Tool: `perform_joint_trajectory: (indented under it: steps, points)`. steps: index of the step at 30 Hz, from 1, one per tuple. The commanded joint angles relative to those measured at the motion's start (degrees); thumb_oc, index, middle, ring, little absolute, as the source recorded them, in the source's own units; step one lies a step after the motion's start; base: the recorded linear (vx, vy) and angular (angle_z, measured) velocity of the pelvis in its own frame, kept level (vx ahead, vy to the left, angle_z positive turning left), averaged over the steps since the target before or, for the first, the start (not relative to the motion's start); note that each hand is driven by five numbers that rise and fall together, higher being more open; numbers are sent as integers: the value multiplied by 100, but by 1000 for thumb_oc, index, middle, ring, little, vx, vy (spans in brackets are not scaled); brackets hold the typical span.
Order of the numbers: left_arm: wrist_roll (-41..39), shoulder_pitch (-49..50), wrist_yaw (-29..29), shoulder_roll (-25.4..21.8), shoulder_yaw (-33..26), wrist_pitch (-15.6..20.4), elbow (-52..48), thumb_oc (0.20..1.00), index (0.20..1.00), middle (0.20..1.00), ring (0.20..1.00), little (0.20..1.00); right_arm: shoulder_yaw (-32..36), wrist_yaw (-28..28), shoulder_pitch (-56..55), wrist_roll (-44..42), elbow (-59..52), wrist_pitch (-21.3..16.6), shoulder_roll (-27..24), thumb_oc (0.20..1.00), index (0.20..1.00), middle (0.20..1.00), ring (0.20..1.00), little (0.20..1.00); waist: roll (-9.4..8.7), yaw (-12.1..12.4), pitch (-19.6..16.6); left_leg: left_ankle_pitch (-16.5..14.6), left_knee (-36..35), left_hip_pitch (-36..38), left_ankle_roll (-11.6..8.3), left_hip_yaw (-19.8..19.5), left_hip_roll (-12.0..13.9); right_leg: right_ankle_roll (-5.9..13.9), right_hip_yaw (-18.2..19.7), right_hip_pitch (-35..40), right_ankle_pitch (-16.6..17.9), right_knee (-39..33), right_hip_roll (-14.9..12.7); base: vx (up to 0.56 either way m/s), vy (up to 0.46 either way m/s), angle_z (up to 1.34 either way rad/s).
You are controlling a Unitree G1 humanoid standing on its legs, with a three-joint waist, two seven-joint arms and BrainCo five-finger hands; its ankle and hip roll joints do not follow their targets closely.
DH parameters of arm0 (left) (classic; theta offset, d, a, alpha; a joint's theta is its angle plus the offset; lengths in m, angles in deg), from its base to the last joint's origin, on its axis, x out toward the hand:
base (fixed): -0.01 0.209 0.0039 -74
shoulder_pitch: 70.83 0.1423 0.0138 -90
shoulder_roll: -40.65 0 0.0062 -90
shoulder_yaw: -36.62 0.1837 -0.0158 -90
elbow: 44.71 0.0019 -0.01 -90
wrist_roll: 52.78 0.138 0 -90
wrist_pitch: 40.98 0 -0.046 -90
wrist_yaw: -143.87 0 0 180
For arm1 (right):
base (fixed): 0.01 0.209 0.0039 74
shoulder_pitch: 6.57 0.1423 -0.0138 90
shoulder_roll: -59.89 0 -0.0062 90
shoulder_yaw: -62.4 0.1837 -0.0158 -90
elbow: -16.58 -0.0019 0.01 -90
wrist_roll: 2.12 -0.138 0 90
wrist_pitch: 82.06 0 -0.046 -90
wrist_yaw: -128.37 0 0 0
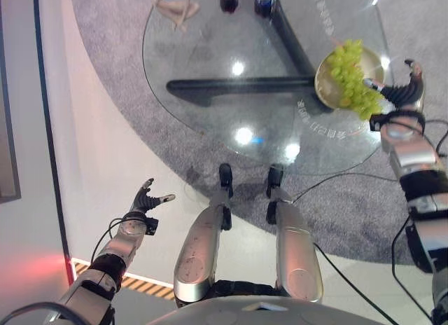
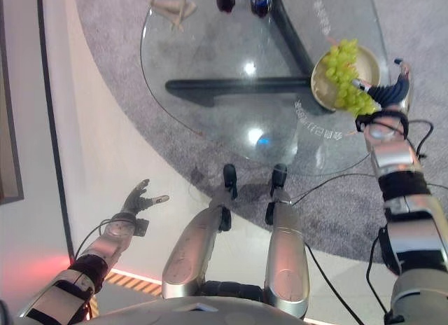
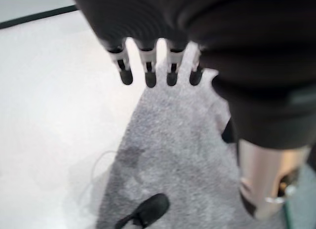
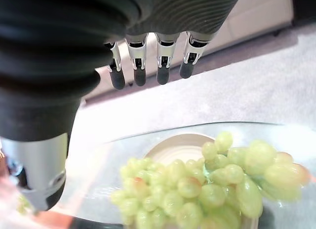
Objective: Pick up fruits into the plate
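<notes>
Left eye view | grapes point(image 1: 352, 78) on plate point(image 1: 323, 80) | right robot hand point(image 1: 400, 94) open beside, perhaps touching | left robot hand point(image 1: 149, 199) open

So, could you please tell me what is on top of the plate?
A bunch of green grapes lies across the plate, spilling over its near rim. The plate's middle under them is covered.

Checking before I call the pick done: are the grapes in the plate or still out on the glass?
In. The green grapes lie heaped on the plate, and the right hand hovers open beside them.
</notes>
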Motion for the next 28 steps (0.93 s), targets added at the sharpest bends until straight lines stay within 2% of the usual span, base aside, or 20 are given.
perform_joint_trajectory:
  steps: [1, 3, 4, 5, 6, 11, 13, 17, 20, 23, 26, 28]
  points:
    - [-48, 438, 162, 29, -267, -26, 359, 1000, 1000, 1000, 1000, 1000, 220, 41, -600, -396, -502, -676, 311, 1000, 1000, 1000, 1000, 1000, -320, -136, -321, -824, 393, 240, -178, -88, 93, 273, -154, 339, -384, 110, 39, 106, 75, 3]
    - [-210, 546, 395, 166, -406, 29, 504, 1000, 1000, 1000, 1000, 1000, 282, 386, -1246, -654, -690, -992, 740, 1000, 1000, 1000, 1000, 1000, -428, -148, -535, -828, 276, 447, -176, -64, 111, 300, -167, 611, -330, -82, 8, 110, 63, 3]
    - [-224, 553, 413, 170, -410, 35, 511, 1000, 1000, 1000, 1000, 1000, 287, 414, -1276, -674, -700, -999, 756, 1000, 1000, 1000, 1000, 1000, -434, -147, -540, -829, 268, 464, -176, -63, 111, 302, -168, 630, -328, -95, 8, 131, 54, 3]
    - [-366, 673, 585, 291, -514, 58, 617, 1000, 1000, 1000, 1000, 1000, 348, 832, -1866, -1014, -672, -1312, 1061, 1000, 1000, 1000, 1000, 1000, -511, -143, -735, -859, 185, 663, -177, -21, 120, 334, -201, 891, -312, -247, -26, 200, 74, 2]
    - [-465, 808, 763, 403, -639, 49, 720, 1000, 1000, 1000, 1000, 1000, 337, 1205, -2329, -1200, -554, -1449, 1427, 1000, 1000, 1000, 1000, 1000, -587, -140, -967, -885, 87, 866, -174, 2, 107, 358, -223, 1145, -299, -412, -33, 230, 78, 4]
    - [-498, 1051, 886, 621, -814, 175, 982, 1000, 1000, 1000, 1000, 1000, 156, 1906, -3085, -1650, 290, -1672, 2192, 1000, 1000, 1000, 1000, 1000, -747, -110, -1478, -962, -14, 1250, -141, 25, 83, 390, -283, 1628, -261, -668, -61, 177, 53, 7]
    - [-486, 1142, 907, 767, -867, 163, 1183, 1000, 1000, 1000, 1000, 1000, 121, 2298, -3319, -1656, 907, -1664, 2513, 1000, 1000, 1000, 1000, 1000, -770, -81, -1727, -997, -55, 1423, -116, 3, 57, 396, -306, 1835, -246, -770, -66, 180, 76, 10]
    - [-55, 1216, 854, 970, -805, 420, 1707, 1000, 1000, 1000, 1000, 1000, 54, 2828, -3562, -1558, 2215, -1707, 2929, 1000, 1000, 1000, 1000, 1000, -754, -62, -2122, -1032, -246, 1798, -78, -28, 7, 395, -318, 2227, -235, -983, -48, 144, 95, 5]
    - [-31, 1223, 941, 1068, -821, 424, 2023, 1000, 1000, 1000, 1000, 1000, 40, 2914, -3605, -1344, 2719, -1655, 3058, 1000, 1000, 1000, 1000, 1000, -709, -89, -2248, -1049, -349, 1957, -55, -47, -24, 387, -287, 2372, -256, -1057, -27, 47, 97, 4]
    - [-62, 1232, 1019, 1149, -823, 331, 2243, 1000, 1000, 1000, 1000, 1000, -42, 3084, -3644, -775, 3260, -1597, 3122, 1000, 1000, 1000, 1000, 1000, -644, -121, -2364, -1068, -436, 2106, -32, -57, -58, 372, -278, 2508, -280, -1124, -19, 17, 98, -2]
    - [221, 1259, 1095, 1222, -822, 174, 2355, 1000, 1000, 1000, 1000, 1000, -170, 3113, -3667, -235, 3709, -1257, 3152, 1000, 1000, 1000, 1000, 1000, -600, -116, -2432, -1097, -492, 2231, -8, -60, -78, 365, -308, 2622, -308, -1149, -33, -2, 67, -2]
    - [370, 1244, 1047, 1235, -738, 77, 2366, 1000, 1000, 1000, 1000, 1000, -190, 3131, -3676, -255, 3831, -1089, 3116, 1000, 1000, 1000, 1000, 1000, -582, -104, -2465, -1102, -520, 2278, 6, -74, -91, 367, -329, 2682, -313, -1172, -39, 12, 32, 3]
